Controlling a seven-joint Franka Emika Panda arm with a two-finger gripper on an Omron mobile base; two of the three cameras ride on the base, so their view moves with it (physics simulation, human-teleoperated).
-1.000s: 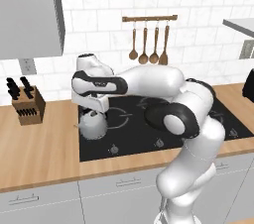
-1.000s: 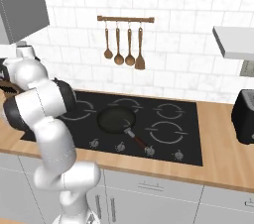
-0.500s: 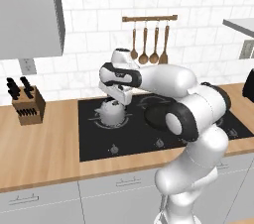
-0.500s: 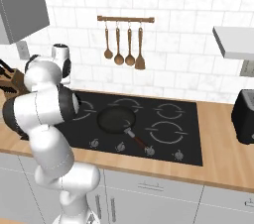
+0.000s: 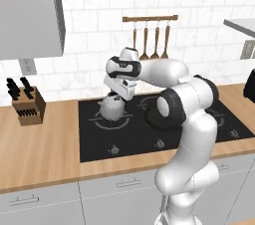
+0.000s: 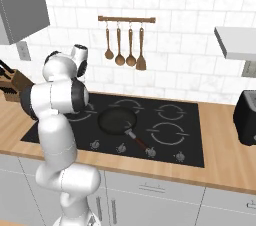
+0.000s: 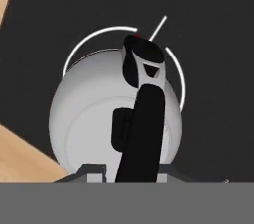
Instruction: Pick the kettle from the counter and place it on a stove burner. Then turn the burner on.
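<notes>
Kettle (image 5: 112,107) hangs directly under the claw (image 5: 118,96), which is clenched on its black arched handle (image 7: 141,114); in the hand view the handle runs up from between the claw's tips, and the rounded silver body spreads to both sides below it. Beneath the claw lies the black cooktop (image 5: 199,119), and a white stove burner (image 7: 174,77) ring curves around the kettle's outline. Whether the kettle's base touches the glass cannot be told. The wooden worktop (image 5: 40,144) lies beside the cooktop.
</notes>
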